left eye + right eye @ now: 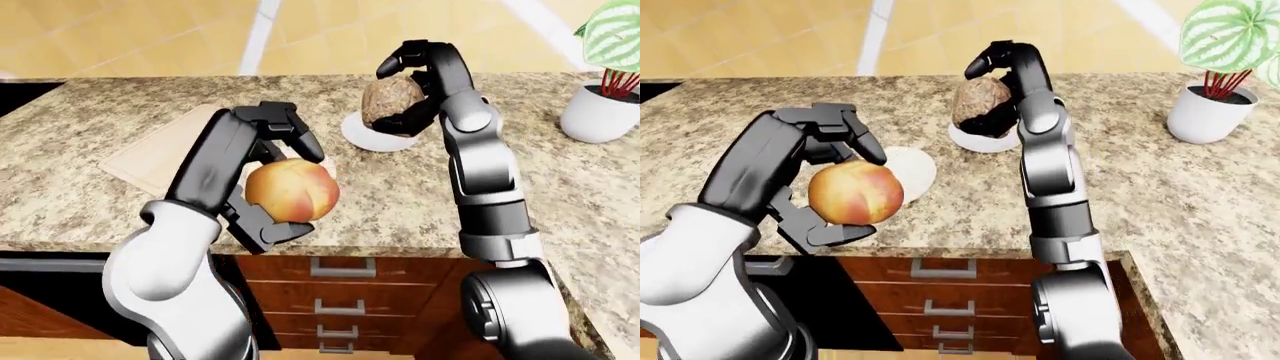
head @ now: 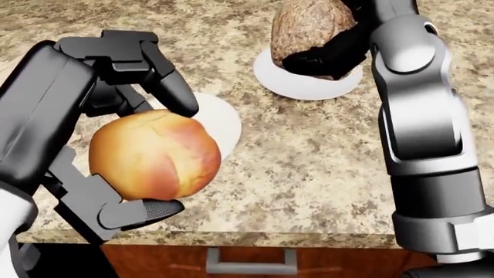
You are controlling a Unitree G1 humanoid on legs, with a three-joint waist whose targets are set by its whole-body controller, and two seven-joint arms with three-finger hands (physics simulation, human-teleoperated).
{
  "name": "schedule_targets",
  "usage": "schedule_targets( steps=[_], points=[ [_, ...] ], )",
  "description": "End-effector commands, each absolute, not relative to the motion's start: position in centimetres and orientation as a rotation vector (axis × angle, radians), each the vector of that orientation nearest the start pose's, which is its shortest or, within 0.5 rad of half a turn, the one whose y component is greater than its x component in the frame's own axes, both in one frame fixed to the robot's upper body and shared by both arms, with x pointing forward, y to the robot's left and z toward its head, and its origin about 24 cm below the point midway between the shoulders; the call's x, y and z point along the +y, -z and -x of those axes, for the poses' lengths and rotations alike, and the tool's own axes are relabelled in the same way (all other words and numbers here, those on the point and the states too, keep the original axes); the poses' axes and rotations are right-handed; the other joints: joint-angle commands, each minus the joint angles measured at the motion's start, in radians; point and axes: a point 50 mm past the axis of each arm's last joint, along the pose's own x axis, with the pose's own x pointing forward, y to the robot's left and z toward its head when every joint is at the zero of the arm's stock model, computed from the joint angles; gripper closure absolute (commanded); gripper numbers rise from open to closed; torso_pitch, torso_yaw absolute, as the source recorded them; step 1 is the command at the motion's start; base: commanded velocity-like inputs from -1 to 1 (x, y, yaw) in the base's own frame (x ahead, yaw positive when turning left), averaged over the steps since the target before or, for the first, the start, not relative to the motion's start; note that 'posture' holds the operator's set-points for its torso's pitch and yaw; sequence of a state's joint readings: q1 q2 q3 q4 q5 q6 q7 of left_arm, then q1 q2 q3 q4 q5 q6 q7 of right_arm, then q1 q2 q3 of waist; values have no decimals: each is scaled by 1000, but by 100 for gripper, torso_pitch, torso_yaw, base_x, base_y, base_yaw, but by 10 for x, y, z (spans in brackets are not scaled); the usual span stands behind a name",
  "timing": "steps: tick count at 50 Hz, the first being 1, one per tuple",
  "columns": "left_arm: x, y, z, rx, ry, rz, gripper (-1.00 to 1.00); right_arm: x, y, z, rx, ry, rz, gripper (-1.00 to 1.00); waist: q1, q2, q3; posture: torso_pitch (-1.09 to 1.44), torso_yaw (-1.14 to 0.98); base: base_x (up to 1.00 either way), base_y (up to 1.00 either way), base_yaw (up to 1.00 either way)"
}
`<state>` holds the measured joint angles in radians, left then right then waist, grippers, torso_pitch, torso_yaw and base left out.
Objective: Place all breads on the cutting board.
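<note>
Fingers of left hand (image 2: 123,145) clamped on one golden bun (image 2: 154,155), right hand (image 1: 420,86) gripping one brown loaf (image 1: 390,100), two white plates (image 1: 908,171), one cutting board (image 1: 165,150)
</note>
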<state>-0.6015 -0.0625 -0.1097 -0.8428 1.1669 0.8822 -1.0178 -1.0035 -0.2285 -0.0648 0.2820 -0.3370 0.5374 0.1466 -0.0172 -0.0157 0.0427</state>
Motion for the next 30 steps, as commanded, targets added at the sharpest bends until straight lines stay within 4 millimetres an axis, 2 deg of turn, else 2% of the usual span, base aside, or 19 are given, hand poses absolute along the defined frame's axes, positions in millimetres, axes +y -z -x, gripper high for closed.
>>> schedule_targets(
  steps=[1, 4, 5, 6, 8, 9, 12, 20, 23, 24, 25, 26, 28, 30],
  points=[
    [123, -271, -224, -302, 148, -650, 100, -145, -286, -378, -274, 36, 486, 100, 6, -11, -23, 0, 0, 0, 37, 0],
    [124, -270, -225, -300, 145, -650, 100, -145, -285, -378, -272, 38, 486, 100, 1, 33, -25, 0, 0, 0, 38, 0],
    [124, -270, -225, -300, 144, -650, 100, -145, -284, -379, -272, 38, 486, 100, -2, 60, -30, 0, 0, 0, 37, 0],
    [124, -270, -225, -300, 144, -650, 100, -145, -283, -379, -271, 37, 485, 100, -3, 105, -44, 0, 0, 0, 37, 0],
    [124, -270, -225, -300, 144, -651, 100, -145, -283, -379, -270, 36, 486, 100, -4, 77, -27, 0, 0, 0, 37, 0],
    [124, -270, -225, -301, 144, -651, 100, -145, -283, -379, -270, 37, 486, 100, -4, 74, -26, 0, 0, 0, 37, 0],
    [125, -270, -226, -300, 139, -650, 100, -145, -285, -378, -272, 37, 487, 100, -3, 39, -31, 0, 0, 0, 37, 0],
    [126, -272, -225, -300, 134, -649, 100, -144, -283, -379, -273, 37, 485, 100, 3, -14, -26, 0, 0, 0, 37, 0],
    [125, -271, -225, -301, 138, -647, 100, -143, -283, -379, -274, 35, 488, 100, 8, -57, -27, 0, 0, 0, 37, 0],
    [125, -271, -224, -302, 139, -645, 100, -144, -283, -379, -275, 36, 488, 100, -1, -28, -27, 0, 0, 0, 38, 0],
    [125, -272, -224, -303, 139, -645, 100, -144, -283, -379, -276, 36, 487, 100, 5, -47, -31, 0, 0, 0, 37, 0],
    [125, -272, -224, -304, 141, -644, 100, -144, -283, -379, -276, 35, 488, 100, 6, -55, -37, 0, 0, 1, 37, 0],
    [125, -272, -224, -304, 141, -644, 100, -144, -282, -379, -276, 34, 488, 100, 8, -52, -44, 0, 0, 1, 38, 0],
    [125, -272, -224, -306, 141, -644, 100, -144, -282, -379, -277, 35, 489, 100, 9, -33, -33, 0, 0, 1, 37, 0]
  ],
)
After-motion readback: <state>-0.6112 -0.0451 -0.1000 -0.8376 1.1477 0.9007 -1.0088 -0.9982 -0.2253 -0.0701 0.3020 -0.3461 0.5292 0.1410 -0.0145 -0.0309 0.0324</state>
